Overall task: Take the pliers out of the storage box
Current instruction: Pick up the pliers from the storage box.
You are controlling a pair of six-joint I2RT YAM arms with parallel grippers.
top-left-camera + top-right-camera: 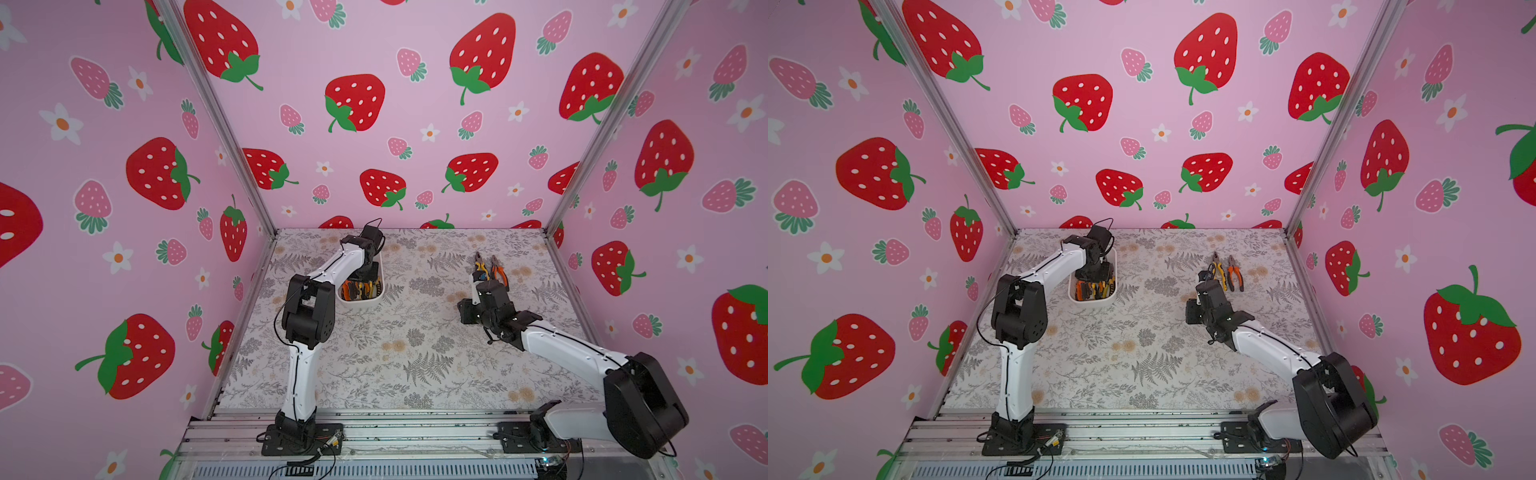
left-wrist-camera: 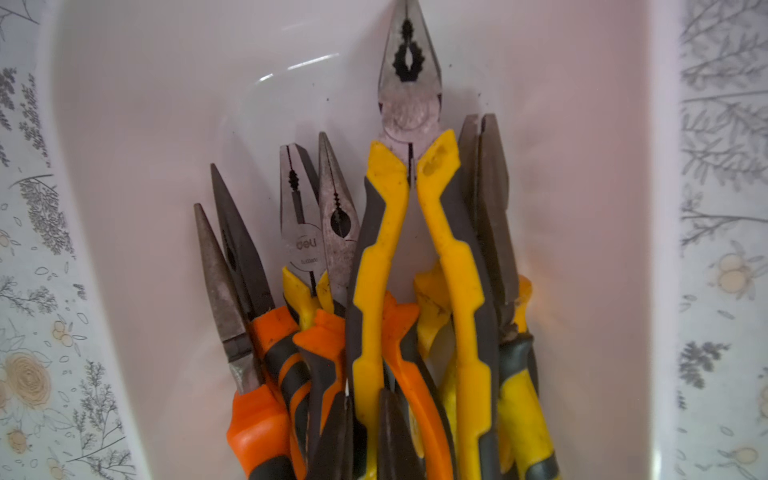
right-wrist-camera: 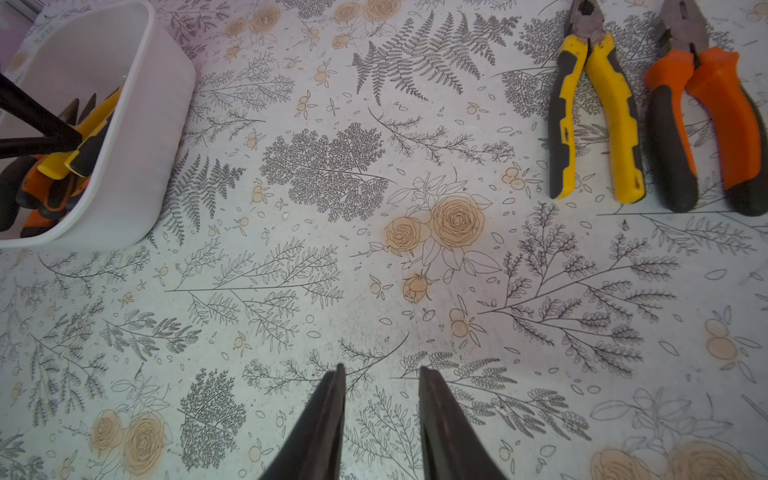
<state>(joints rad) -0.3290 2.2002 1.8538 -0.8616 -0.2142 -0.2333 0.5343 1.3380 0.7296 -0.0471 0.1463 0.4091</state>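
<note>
Left gripper [image 2: 368,399] clamped on one handle of yellow pliers [image 2: 409,116] down in the box [image 2: 145,124], other pliers [image 2: 307,245] bunched alongside, yellow pair [image 3: 594,116] and orange pair [image 3: 706,124] side by side out on the worktop [image 3: 374,270], right gripper [image 3: 380,370] released, empty, hovering near those two

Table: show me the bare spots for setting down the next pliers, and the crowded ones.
Widest free patch: the table between the white box and the yellow pliers, ahead of the open right tool. The near half is bare too. Crowded: inside the box; yellow and orange pliers lie side by side.
</note>
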